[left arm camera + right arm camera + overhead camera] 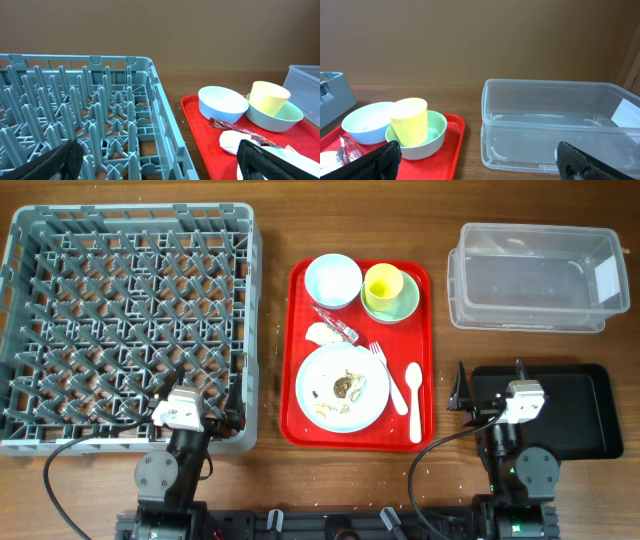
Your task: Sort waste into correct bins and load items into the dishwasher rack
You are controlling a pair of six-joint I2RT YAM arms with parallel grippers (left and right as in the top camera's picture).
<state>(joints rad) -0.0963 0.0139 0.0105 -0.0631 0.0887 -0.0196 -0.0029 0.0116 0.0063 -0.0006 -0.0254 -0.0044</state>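
WASTE
- Small red printed snack wrapper (335,323): on red serving tray (425,430), aslant between light blue bowl (333,280) and round pale blue plate (318,375), one end just beside the tissue. Print too small to read.
- Crumpled white tissue (320,333): on the same tray, just beyond the plate's far rim.
- Rice grains and brownish food scraps (345,389): on the plate, about its middle and toward its near edge.

ITEMS, all on the red serving tray
- Plate: near left part of the tray.
- Light blue bowl: far left corner, upright.
- Small yellow cup (382,282): upright inside pale green bowl (403,305), far right corner, just beside the light blue bowl.
- White plastic fork (384,375): just right of the plate, tines toward the far side.
- White plastic spoon (414,395): right of the fork, bowl end toward the far side.

RACK
- Large grey dishwasher rack (120,310): on wooden bench (270,240), left of the tray, pegs upright.

BINS
- Clear tub (530,230): far right of the bench. White label (605,278) on its right end, no lettering legible.
- Shallow black tray (570,410): near right, in front of the clear tub.

PINCERS
- Left pincer (167,167): over the rack's near right corner, fingers spread wide apart, gripping nothing.
- Right pincer (477,156): over the black tray's left end, fingers spread wide apart, gripping nothing.
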